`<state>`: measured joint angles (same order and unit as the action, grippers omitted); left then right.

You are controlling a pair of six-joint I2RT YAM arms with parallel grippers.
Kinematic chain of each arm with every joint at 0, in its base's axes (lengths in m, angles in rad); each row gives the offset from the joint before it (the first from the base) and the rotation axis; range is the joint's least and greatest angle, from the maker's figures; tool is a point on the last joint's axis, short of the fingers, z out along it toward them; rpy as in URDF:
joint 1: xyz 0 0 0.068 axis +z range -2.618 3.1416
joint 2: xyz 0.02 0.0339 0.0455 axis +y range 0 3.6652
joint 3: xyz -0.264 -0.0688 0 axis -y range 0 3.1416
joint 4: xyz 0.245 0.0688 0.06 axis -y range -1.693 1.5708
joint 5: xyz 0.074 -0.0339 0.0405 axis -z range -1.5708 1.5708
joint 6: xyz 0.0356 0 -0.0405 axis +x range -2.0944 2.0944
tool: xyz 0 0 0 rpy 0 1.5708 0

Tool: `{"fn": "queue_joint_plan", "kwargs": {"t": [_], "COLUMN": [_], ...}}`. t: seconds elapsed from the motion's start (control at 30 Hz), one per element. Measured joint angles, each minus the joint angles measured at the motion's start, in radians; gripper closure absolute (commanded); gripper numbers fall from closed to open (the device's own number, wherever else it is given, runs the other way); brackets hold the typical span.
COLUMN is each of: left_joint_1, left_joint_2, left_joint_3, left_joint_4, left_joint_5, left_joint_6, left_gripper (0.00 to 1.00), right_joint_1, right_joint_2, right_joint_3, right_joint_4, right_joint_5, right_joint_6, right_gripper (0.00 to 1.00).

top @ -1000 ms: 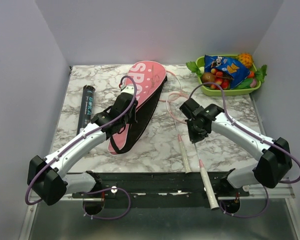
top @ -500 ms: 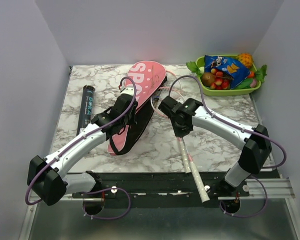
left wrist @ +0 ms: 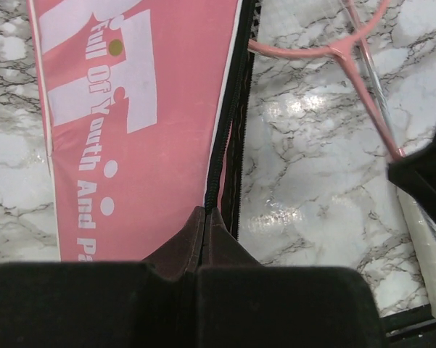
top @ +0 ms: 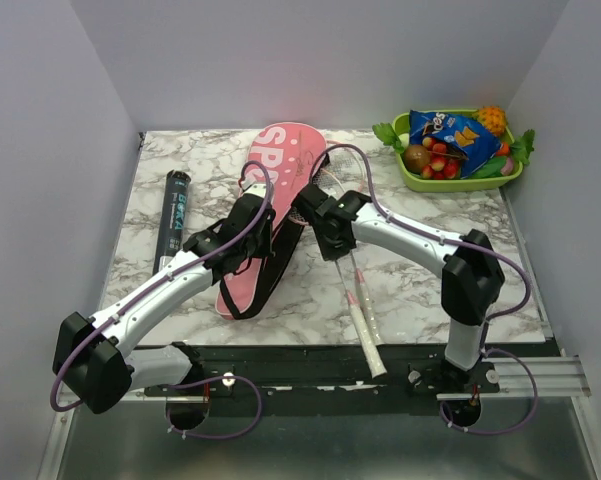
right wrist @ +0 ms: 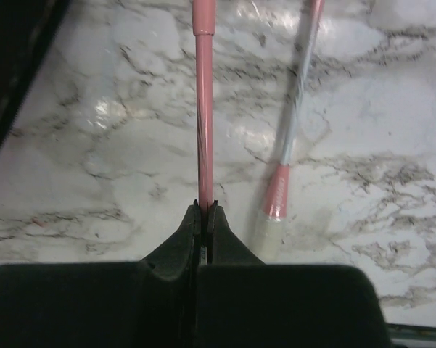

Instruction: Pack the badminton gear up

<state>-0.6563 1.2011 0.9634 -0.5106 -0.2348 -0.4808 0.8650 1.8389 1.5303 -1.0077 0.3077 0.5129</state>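
Two arms reach over the counter (top: 420,290), which is shiny white stone with grey swirls.

A long pink bag (top: 280,200) lies flat near the middle, slanting from the far side toward the left arm. It is soft cloth, round at the far end and thin at the near end. It has big white letters and a black zip along its right edge. The left gripper (left wrist: 205,217) is pinched tight on that black zip edge, near the thin end of the bag.

Just to the right of the bag, the right gripper (right wrist: 204,210) is squeezed tight on one racket (right wrist: 203,109). It holds the racket by its thin, straight pink stick. A second racket (right wrist: 294,116) lies flat on the counter close beside it. Its stick is thin and pale, then comes a pink collar and a fat white handle.

A dark tube (top: 175,215) lies on the left side of the counter, well apart from the bag. It is long and round with a blue label.

A green tray (top: 462,184) of fruit and a blue snack packet sits in the far right corner.
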Motion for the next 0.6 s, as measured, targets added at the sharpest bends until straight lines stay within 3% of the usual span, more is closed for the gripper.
{"fn": "queue_joint_plan", "kwargs": {"t": [0.23,0.6], "left_joint_1": [-0.005,-0.029], "left_joint_2": [0.008,0.045], "left_joint_3": [-0.001,-0.001], "left_joint_4": [0.010,0.016], "left_joint_5": [0.056,0.111], "left_joint_6": [-0.020,-0.024], "left_gripper": [1.00,1.00], "right_joint_1": [-0.005,-0.116], "right_joint_2": [0.199,0.410], "right_joint_3": [0.188,0.308], "right_joint_4": [0.130,0.334], "right_joint_5": [-0.012,-0.093], "right_joint_6": [-0.039,-0.055], "right_gripper": [0.99,0.99]}}
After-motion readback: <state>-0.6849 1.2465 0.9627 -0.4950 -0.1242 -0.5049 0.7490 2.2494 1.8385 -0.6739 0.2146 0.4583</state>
